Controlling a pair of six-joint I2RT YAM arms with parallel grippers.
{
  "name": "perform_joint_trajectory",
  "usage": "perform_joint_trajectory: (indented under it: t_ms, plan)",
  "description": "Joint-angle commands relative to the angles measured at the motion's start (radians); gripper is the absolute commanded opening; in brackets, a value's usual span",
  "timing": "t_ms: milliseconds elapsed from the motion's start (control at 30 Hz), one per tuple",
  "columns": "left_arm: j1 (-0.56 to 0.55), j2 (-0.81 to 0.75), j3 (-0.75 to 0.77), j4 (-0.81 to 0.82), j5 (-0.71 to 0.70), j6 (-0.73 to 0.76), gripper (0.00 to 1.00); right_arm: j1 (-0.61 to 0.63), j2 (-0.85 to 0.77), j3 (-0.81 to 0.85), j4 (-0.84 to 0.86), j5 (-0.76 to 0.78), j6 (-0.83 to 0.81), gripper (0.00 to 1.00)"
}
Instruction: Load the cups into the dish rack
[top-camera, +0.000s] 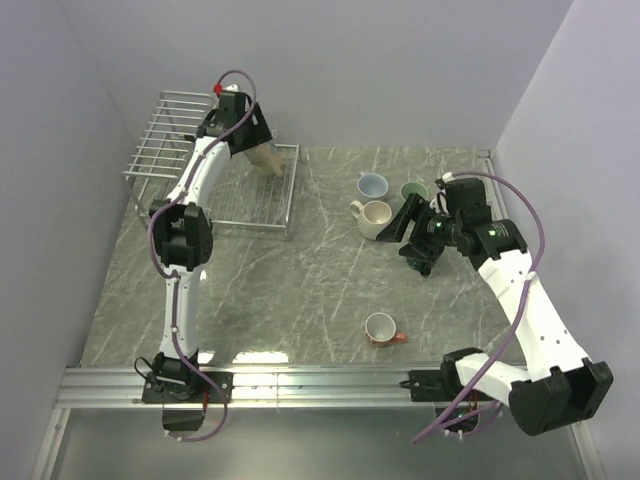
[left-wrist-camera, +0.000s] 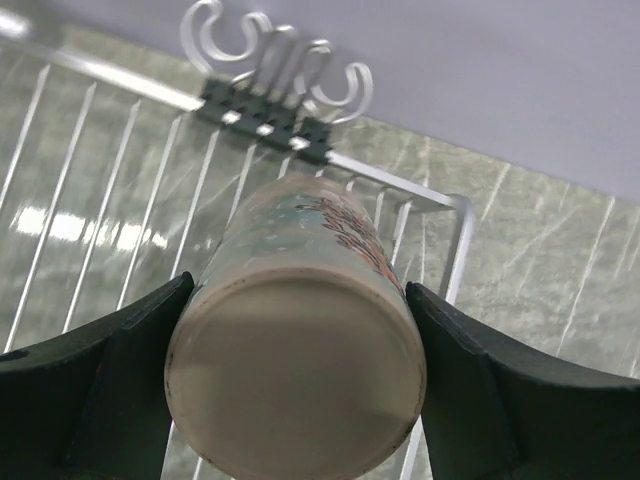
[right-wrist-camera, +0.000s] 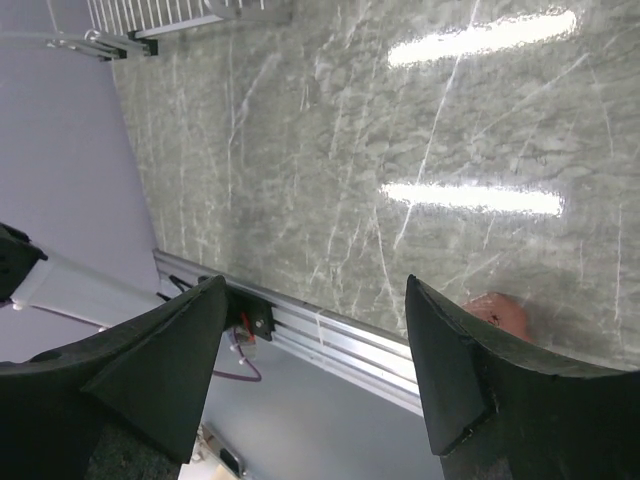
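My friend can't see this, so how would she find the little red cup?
Start at the grey marbled table and look along its near edge, by the silver metal rail. The small orange-red ceramic mug with a white inside stands there alone. It is the only reddish cup, apart from the pale ceramic mugs grouped farther back.

Bright, even light falls from overhead. On the grey-green marbled worktop (right-wrist-camera: 330, 180), two long white glare bars lie ahead of the right pincer (right-wrist-camera: 315, 290), whose spread fingers (right-wrist-camera: 130, 370) show as near-black shapes without detail. Ahead and left of the left pincer (left-wrist-camera: 300, 288), smaller glare patches shine through the silver wire dish rack (left-wrist-camera: 120, 180). The tall beige ceramic mug (left-wrist-camera: 300, 385) clamped in that pincer looks slightly soft at its near base. Shadows on the worktop are faint and soft-edged.
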Motion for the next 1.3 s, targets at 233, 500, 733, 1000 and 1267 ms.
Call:
perform_joint_trajectory:
  t_ms: [233, 500, 733, 1000, 1267]
  plan:
    - [-0.051, 0.054, 0.06, 0.299, 0.427, 0.204, 0.2, -0.021, 0.091, 0.148, -0.005, 0.037, -0.041, 0.78]
    - [-0.059, 0.052, 0.045, 0.283, 0.35, 0.267, 0.71, -0.043, 0.123, 0.167, -0.011, 0.015, -0.059, 0.78]
    - [-0.068, 0.031, 0.054, 0.292, 0.344, 0.247, 0.99, -0.06, 0.136, 0.147, 0.013, -0.023, -0.056, 0.78]
    - [-0.082, 0.003, 0.088, 0.323, 0.303, 0.206, 0.99, -0.069, 0.148, 0.133, 0.042, -0.057, -0.044, 0.8]
    - [-0.077, -0.052, 0.094, 0.283, 0.09, 0.178, 0.99, -0.069, 0.136, 0.098, 0.088, -0.092, -0.018, 0.81]
